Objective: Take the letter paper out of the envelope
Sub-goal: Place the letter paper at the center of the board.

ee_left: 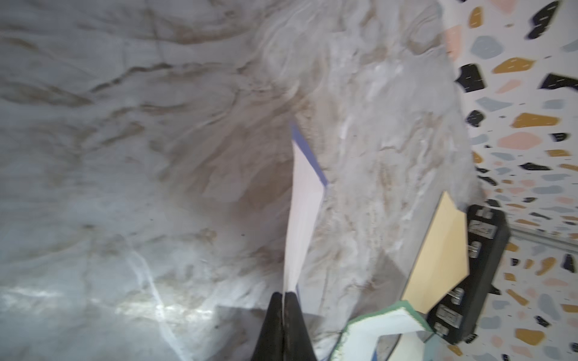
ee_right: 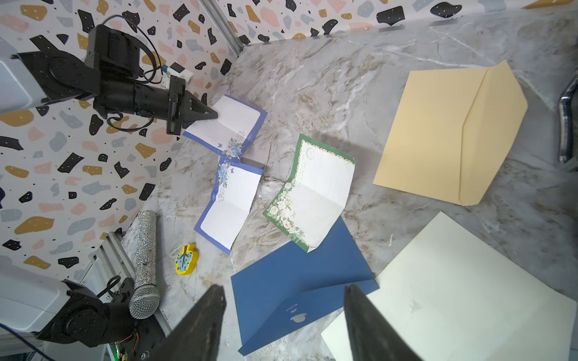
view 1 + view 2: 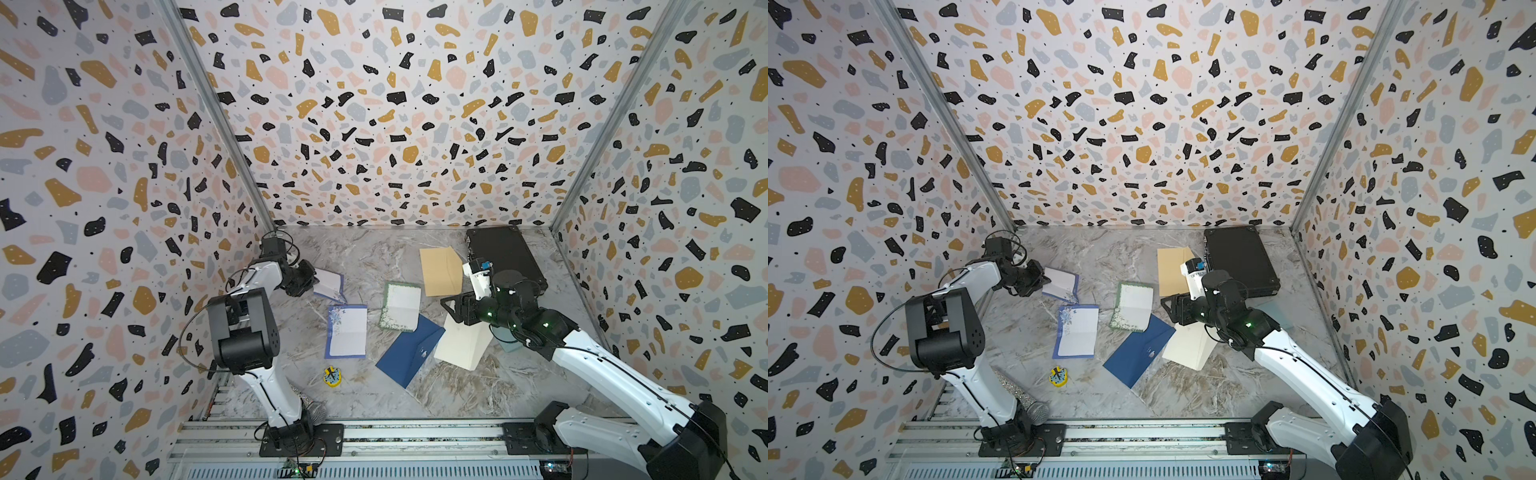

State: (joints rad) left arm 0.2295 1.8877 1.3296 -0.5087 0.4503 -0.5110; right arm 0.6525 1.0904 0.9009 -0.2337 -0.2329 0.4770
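The left gripper (image 2: 212, 115) is clenched on the edge of a creased white letter paper with a blue border (image 2: 230, 126). In the left wrist view its black fingertips (image 1: 292, 308) are pinched together on the sheet. The paper juts out from the jaws at the far left of the grey marble-patterned tabletop (image 3: 370, 253), well apart from every envelope (whether its free corner touches the surface I cannot tell). Just beside it, nearer the robot, a second blue-bordered sheet (image 3: 348, 332) lies flat and unfolded. To that sheet's right is a white sheet with a green floral border (image 3: 400, 306), whose near corner overlaps a navy blue paper envelope (image 3: 409, 351). The navy envelope lies at a slant in the middle of the table, touching a cream paper envelope (image 3: 457, 345) on its right. Further back, a tan paper envelope (image 3: 440, 266) lies with its flap open toward a black hard case (image 3: 511, 253) in the far right corner. The right gripper (image 2: 283, 292) is released, with its jaws wide apart and nothing between them, poised above the spot where the navy and cream envelopes meet. Near the front left sits a small yellow toy block with a blue and black figure (image 3: 332, 376). A silver glitter-covered microphone (image 2: 145, 259) lies by the left arm's base.
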